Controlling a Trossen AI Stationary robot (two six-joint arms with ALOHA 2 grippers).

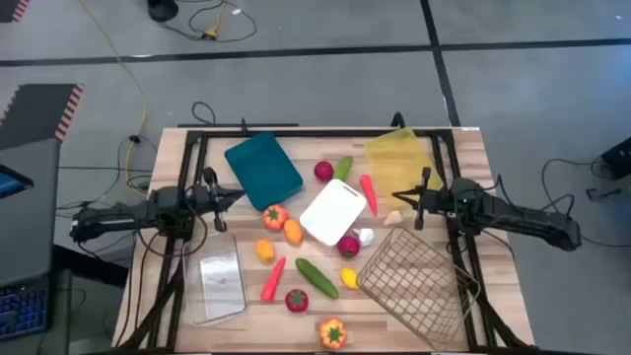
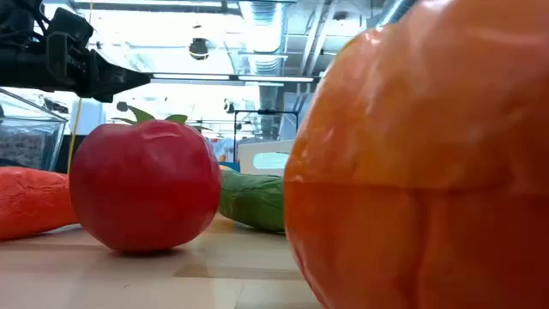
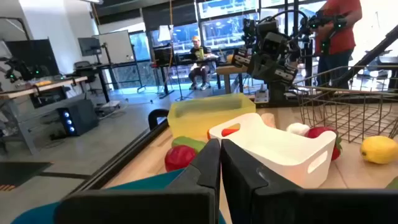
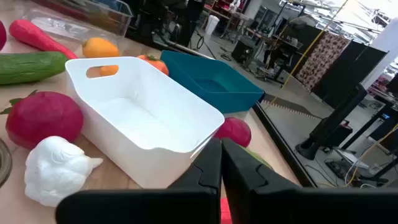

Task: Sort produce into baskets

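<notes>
Toy produce point(image 1: 296, 233) lies scattered around the white tray point(image 1: 333, 211) between both waiting arms.

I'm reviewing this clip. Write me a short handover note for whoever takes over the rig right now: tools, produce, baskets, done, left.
Left tool: shut, empty, at the table's left side by the teal tray.
Right tool: shut, empty, at the right side above the wire basket.
White tray sits mid-table, yellow tray at the far right, clear bin near left.
Done: nothing; all five containers look empty.
Left: all produce, loose on the table, e.g. cucumber, pepper, garlic.
</notes>
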